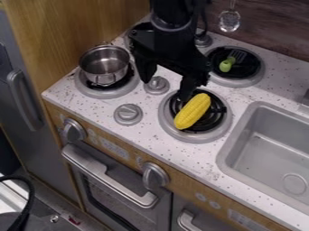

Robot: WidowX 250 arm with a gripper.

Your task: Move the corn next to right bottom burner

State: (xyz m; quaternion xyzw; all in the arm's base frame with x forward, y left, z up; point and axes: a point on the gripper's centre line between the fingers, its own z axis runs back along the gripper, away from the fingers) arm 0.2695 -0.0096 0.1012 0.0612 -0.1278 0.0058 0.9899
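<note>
The black gripper (166, 83) hangs over the stove from the top edge, its two fingers spread apart and nothing between them. One finger is above the knob between the burners; the other comes down at the upper-left side of the right bottom burner (168, 128). A yellow corn (192, 111) lies at a slant on that burner, close to the right-hand finger. Whether finger and corn touch, I cannot tell.
A metal pot (105, 65) stands on the left burner. On the back right burner (235, 82) lies a black spatula with a green end (227, 64). Stove knobs (128, 114) rise between the burners. The grey sink (265, 149) is at the right.
</note>
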